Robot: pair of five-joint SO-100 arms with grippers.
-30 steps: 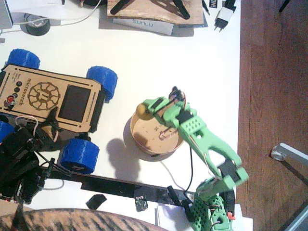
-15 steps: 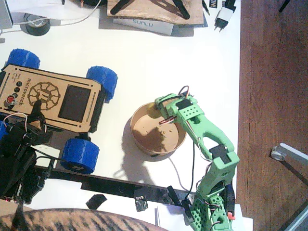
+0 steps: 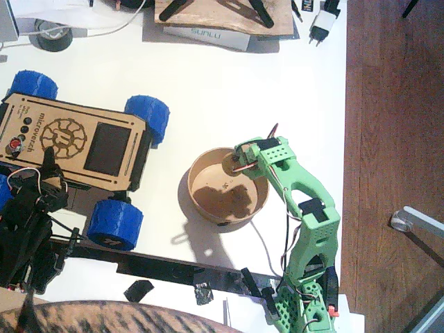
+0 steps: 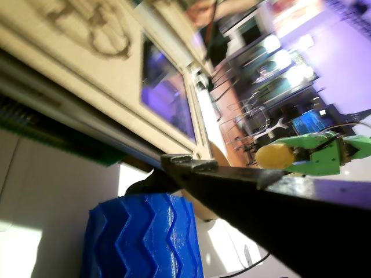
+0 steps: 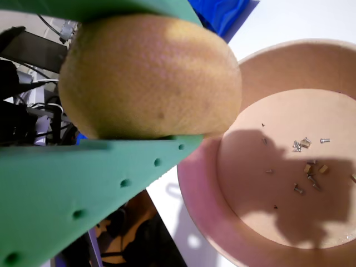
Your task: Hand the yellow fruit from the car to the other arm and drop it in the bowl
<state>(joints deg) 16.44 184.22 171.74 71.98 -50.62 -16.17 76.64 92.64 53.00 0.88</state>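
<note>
The yellow fruit (image 5: 150,75) is clamped between the green jaws of the right gripper (image 5: 139,78), above the bowl by its far rim rather than over its middle. A release here could be deflected by that rim, and the fruit sent rolling across the white table (image 3: 229,90), whose right edge is near. Open table is seen beyond the bowl. The left gripper (image 3: 48,166) is parked at the car (image 3: 69,139); its jaw state cannot be told.
</note>
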